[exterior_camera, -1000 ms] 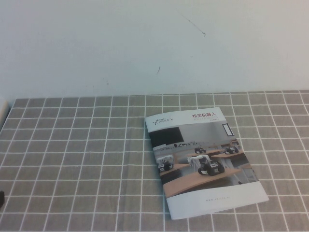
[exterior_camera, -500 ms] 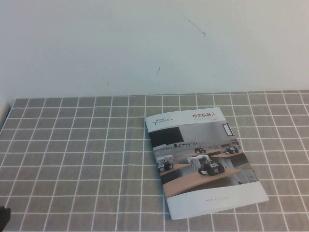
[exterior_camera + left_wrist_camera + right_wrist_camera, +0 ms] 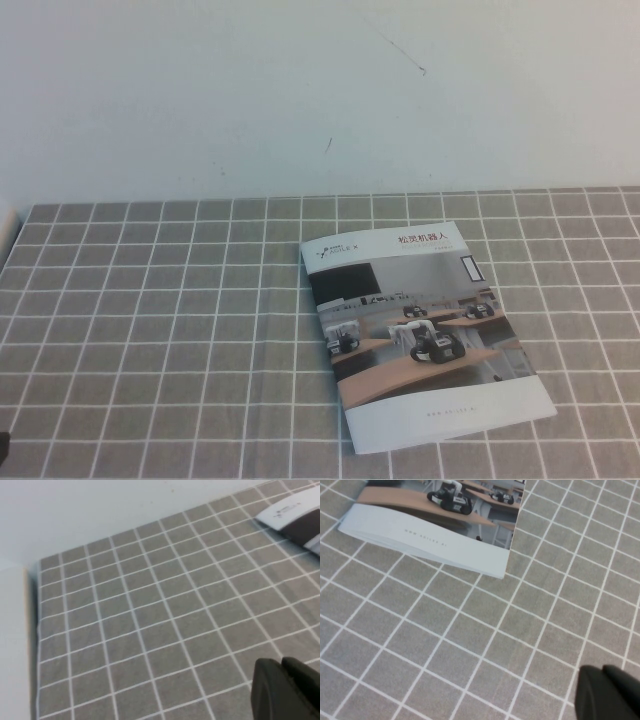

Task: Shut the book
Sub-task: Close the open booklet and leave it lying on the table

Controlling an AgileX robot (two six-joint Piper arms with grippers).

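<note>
Left gripper [image 3: 281,665] — held above the table [image 3: 150,300] toward its near left corner, clear of the surface. Fingers [image 3: 265,686] pressed together, no gap, nothing between them. Right gripper [image 3: 603,671] — held above the near right part, fingers likewise together, nothing held.

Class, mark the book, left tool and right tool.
book [image 3: 425,335], high view, centre of cover.
left tool [image 3: 282,680], left wrist view, dark tip over cloth [image 3: 150,620] left of book.
right tool [image 3: 603,685], right wrist view, dark tip over cloth near book.
</note>
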